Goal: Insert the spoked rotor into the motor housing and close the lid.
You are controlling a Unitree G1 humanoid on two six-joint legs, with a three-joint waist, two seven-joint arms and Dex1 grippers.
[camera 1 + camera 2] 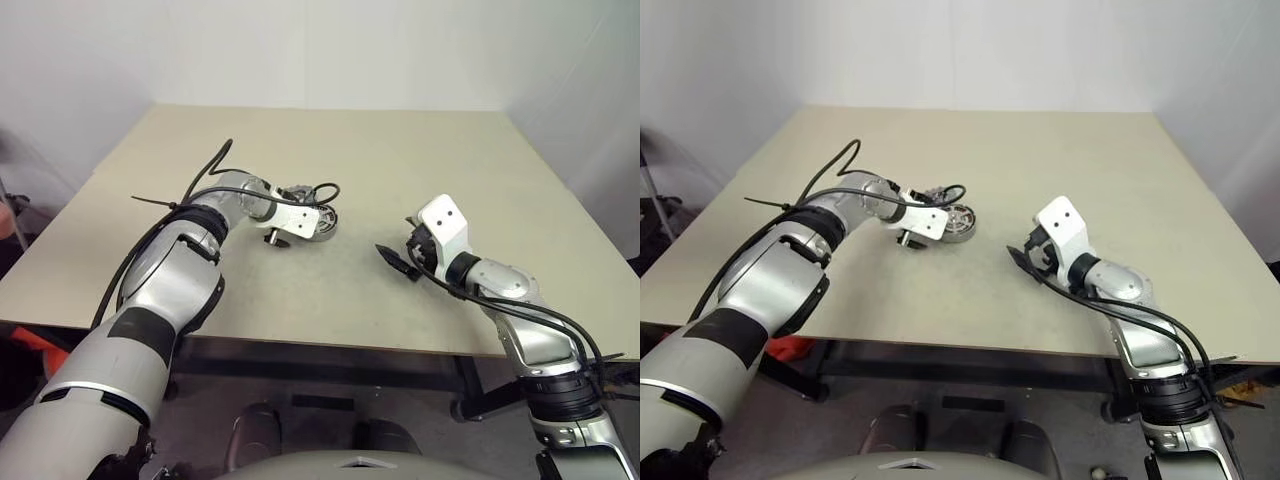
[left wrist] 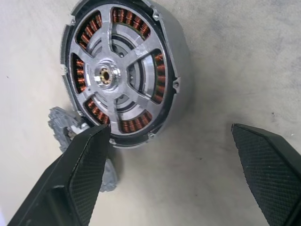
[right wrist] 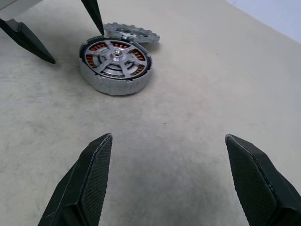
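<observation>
Left pincer (image 2: 171, 176), fingers spread and empty, hangs over the squat silver-grey copper-wound motor housing (image 3: 115, 66), its lid off; right pincer (image 3: 169, 181), likewise spread, waits well apart.

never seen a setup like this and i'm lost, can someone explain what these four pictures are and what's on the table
This is a humanoid robot with two arms, each ending in a gripper with two black fingers. The two wide pictures come from a camera on its head, looking down over both arms at a beige table. The two close pictures come from cameras on the wrists, looking along each gripper's fingers.

On the table lies a motor housing, a squat silver cup with copper windings inside. A spoked rotor appears to sit in it already. Right beside it lies a grey disc with a notched edge, probably the lid.

The left gripper hangs open close over the housing. The right gripper is open too, further back. Neither holds anything.
</observation>
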